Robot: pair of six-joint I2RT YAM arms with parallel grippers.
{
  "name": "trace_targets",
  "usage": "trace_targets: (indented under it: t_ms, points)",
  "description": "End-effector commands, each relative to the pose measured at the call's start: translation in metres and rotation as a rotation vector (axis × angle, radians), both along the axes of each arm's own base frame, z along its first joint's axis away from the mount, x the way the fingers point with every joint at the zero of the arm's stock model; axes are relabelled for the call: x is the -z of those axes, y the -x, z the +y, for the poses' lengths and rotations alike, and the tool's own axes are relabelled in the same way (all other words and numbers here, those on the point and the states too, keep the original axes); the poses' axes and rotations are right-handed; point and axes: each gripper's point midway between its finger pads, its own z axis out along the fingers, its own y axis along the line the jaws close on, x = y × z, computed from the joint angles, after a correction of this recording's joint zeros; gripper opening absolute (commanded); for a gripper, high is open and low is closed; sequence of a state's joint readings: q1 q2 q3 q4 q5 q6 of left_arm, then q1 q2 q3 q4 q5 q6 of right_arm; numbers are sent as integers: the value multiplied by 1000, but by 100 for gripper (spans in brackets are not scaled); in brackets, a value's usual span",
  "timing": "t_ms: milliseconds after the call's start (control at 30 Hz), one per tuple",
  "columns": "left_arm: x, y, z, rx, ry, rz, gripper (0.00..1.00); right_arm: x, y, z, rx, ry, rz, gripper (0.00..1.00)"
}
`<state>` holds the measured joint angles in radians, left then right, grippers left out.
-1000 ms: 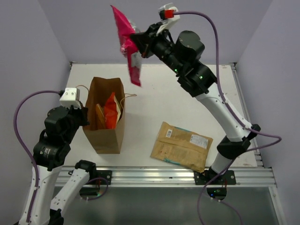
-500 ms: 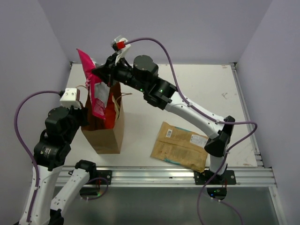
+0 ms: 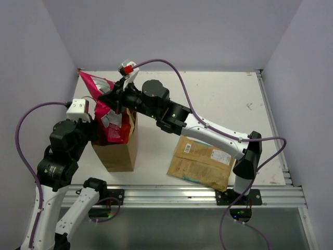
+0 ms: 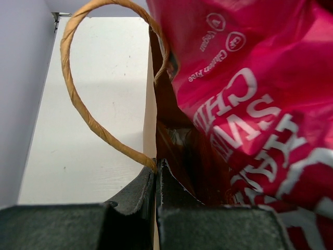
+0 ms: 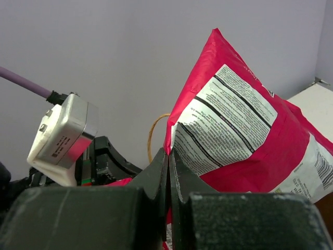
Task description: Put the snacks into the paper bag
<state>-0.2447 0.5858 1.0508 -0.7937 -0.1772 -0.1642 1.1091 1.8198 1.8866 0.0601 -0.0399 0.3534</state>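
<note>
The brown paper bag [image 3: 119, 151] stands upright at the left of the table. My left gripper [image 3: 93, 130] is shut on the bag's rim [image 4: 152, 130] beside a twine handle [image 4: 78, 99]. My right gripper [image 3: 106, 98] is shut on the magenta packet [image 3: 106, 117], whose lower part is inside the bag's mouth and whose top sticks out above it. The packet takes up the right part of both wrist views [image 5: 244, 130]. The tan packet [image 3: 202, 162] with a white label lies flat on the table to the right of the bag. The red-orange packet in the bag is partly hidden.
The white table [image 3: 208, 104] is walled by grey panels on three sides. A metal rail [image 3: 182, 195] with both arm bases runs along the near edge. My right arm [image 3: 208, 133] stretches across the table above the tan packet.
My right gripper has carried the magenta packet from high above the table's back down and left, into the mouth of the paper bag. My left gripper has stayed on the bag's rim.
</note>
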Motion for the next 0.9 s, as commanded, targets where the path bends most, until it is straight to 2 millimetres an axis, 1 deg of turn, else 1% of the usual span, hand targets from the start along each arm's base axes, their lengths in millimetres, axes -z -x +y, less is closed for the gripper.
trace_targets:
  t_ms: [0,33,67,100,167,200,267,300,333,367,400,433,500,533,667,733,800,833,867]
  points:
    - [-16,-2,1,-2,-4,-69,0,-36,21,-10,-31,-122,6,0]
    - [-16,-2,1,-4,-4,-68,0,-29,26,-7,-42,-116,23,0]
    - [-15,-2,1,-2,-7,-67,0,-12,31,-3,-51,-89,43,0]
    - [-15,-2,1,0,-5,-67,0,-6,41,2,-71,-81,58,0]
    - [-14,-3,0,2,-9,-65,0,10,52,8,-97,-64,92,0]
    - [-13,-3,0,4,-10,-63,0,15,62,13,-118,-58,103,0]
    - [-13,-4,-1,3,-8,-64,0,20,71,18,-140,-59,117,0]
    - [-14,-3,0,4,-10,-66,0,19,79,22,-159,-58,118,0]
    - [-14,-3,0,2,-10,-66,0,24,82,26,-165,-49,126,0]
    - [-14,-3,0,0,-9,-67,0,23,85,27,-171,-49,126,0]
    - [-14,-2,1,-1,-9,-67,0,25,89,29,-175,-43,126,0]
    - [-14,-2,1,-4,-11,-69,0,28,90,31,-171,-35,130,0]
    - [-14,0,2,-6,-9,-74,0,34,91,30,-171,-25,147,0]
    - [-13,-1,2,-8,-13,-71,0,34,92,29,-177,-31,160,0]
    - [-13,0,2,-7,-11,-76,0,27,105,19,-195,-54,178,0]
    - [-13,0,2,-5,-12,-76,0,26,109,17,-205,-58,182,0]
    - [-14,0,2,-6,-12,-77,0,44,104,15,-164,-3,196,0]
    - [-14,1,3,-8,-12,-79,0,52,98,13,-129,23,197,1]
    - [-14,2,3,-8,-11,-79,0,67,94,9,-96,76,201,27]
